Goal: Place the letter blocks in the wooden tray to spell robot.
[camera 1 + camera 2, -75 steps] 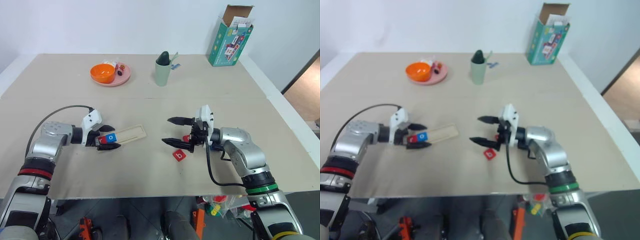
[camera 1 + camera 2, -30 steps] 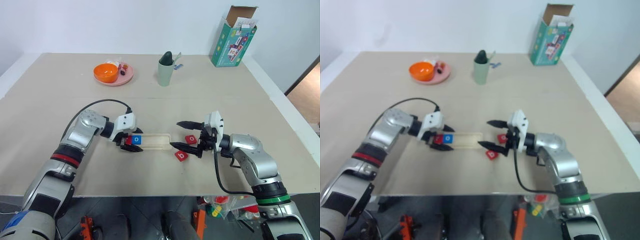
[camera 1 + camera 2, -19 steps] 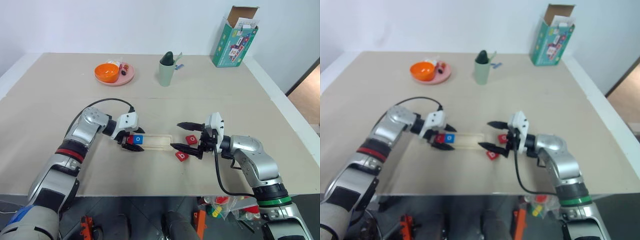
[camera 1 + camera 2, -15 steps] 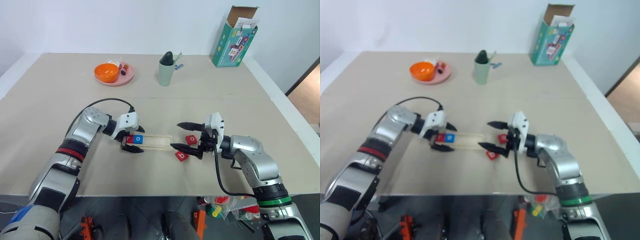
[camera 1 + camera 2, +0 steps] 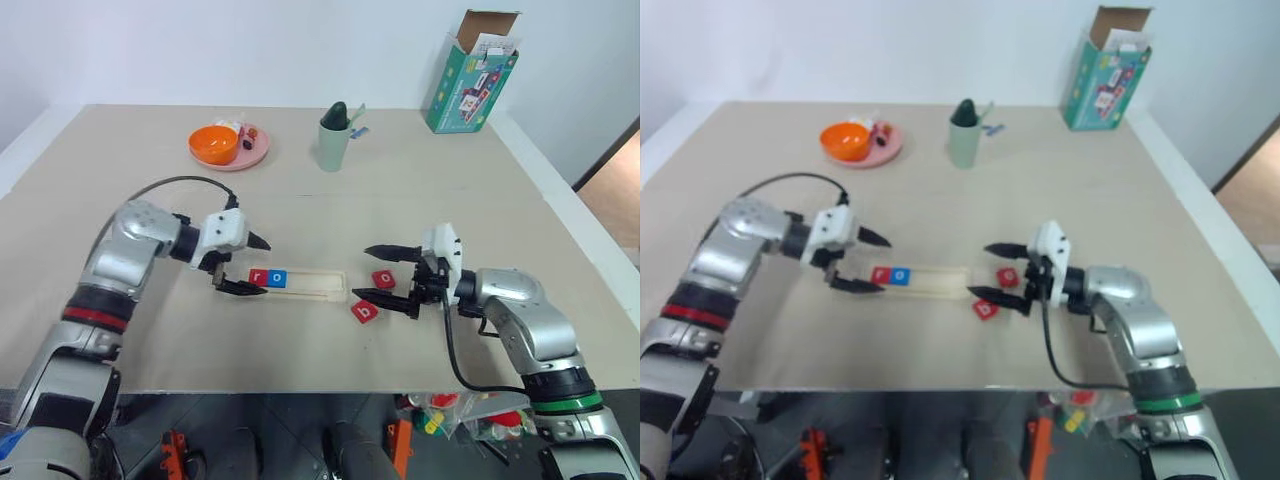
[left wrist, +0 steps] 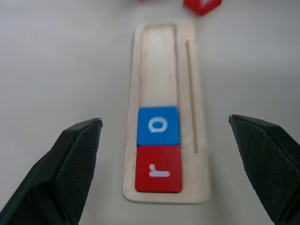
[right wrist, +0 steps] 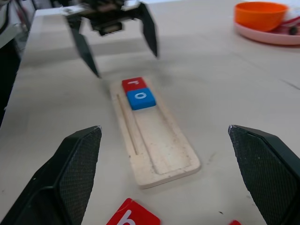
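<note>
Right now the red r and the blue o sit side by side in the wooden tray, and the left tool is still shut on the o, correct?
Not quite. The left tool is open and clear of the blue o; the left wrist view shows it. The red r and the o do sit side by side in the wooden tray.

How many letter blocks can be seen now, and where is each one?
4. The red r block and the blue o block lie side by side in the wooden tray. The red b block and another red block lie on the table beyond its empty end. A fifth may be hidden.
</note>
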You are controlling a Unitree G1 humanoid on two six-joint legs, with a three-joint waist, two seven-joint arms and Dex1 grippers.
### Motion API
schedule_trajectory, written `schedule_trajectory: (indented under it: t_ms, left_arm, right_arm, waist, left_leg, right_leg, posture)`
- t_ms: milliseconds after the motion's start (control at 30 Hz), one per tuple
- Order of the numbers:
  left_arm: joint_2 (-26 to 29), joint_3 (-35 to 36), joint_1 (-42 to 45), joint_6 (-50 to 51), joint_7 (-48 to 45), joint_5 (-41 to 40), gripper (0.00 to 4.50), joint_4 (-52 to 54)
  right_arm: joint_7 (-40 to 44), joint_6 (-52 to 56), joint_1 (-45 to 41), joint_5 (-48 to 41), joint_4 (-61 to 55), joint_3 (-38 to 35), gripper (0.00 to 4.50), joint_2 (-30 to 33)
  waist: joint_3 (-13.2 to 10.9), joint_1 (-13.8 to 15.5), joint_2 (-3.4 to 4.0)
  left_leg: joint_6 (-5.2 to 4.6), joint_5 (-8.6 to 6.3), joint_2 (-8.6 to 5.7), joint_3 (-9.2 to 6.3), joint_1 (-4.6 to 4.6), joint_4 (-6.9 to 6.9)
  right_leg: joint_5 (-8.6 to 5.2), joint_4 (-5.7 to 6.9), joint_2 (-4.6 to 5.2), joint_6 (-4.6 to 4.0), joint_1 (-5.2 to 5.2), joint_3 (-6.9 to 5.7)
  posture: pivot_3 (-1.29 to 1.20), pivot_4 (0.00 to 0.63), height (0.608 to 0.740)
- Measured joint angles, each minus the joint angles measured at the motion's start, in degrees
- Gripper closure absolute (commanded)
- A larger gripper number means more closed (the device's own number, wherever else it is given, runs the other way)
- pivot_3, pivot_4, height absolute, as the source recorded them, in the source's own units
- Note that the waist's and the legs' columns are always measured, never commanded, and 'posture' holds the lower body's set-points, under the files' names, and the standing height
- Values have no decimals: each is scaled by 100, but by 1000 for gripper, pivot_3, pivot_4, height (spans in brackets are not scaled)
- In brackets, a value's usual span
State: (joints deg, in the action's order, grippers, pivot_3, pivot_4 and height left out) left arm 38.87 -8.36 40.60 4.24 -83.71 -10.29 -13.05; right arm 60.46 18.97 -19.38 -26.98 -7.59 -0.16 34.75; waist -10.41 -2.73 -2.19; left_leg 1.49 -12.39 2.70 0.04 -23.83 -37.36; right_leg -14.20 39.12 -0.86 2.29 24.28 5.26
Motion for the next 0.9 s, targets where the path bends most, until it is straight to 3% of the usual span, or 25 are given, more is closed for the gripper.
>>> schedule_trajectory:
  t_ms: [200,467,700,900]
  left_arm:
    - [-87,782,-1634,481,752,-936,10,1841]
    - [-433,818,-3335,942,2066,-1185,10,3396]
    - [-565,775,-3661,1036,2650,-1197,10,3779]
    - [-465,822,-3730,1194,2757,-1336,10,3793]
  right_arm:
    - [-605,206,1335,-98,-1394,-47,0,-67]
    - [-1821,506,1744,163,-1960,-17,0,-431]
    - [-2989,943,1879,650,-2171,259,0,-946]
    - [-3410,1376,1967,741,-2350,484,0,-1102]
  waist:
    - [0,3,3]
    - [-1,-1,3]
    - [0,-1,3]
    - [0,-1,3]
  left_leg:
    - [-1,-2,2,-10,-3,-2]
    - [-3,19,0,7,55,-12]
    - [1,30,-1,29,56,-11]
    - [2,27,-2,38,47,7]
  right_leg:
    - [-7,0,6,-3,-2,-14]
    - [-3,-1,8,-45,-46,5]
    - [-1,-2,8,-45,-38,32]
    - [-2,-4,8,-41,-22,37]
  posture:
    - [0,150,740]
    - [0,150,740]
    - [0,150,740]
    - [0,150,740]
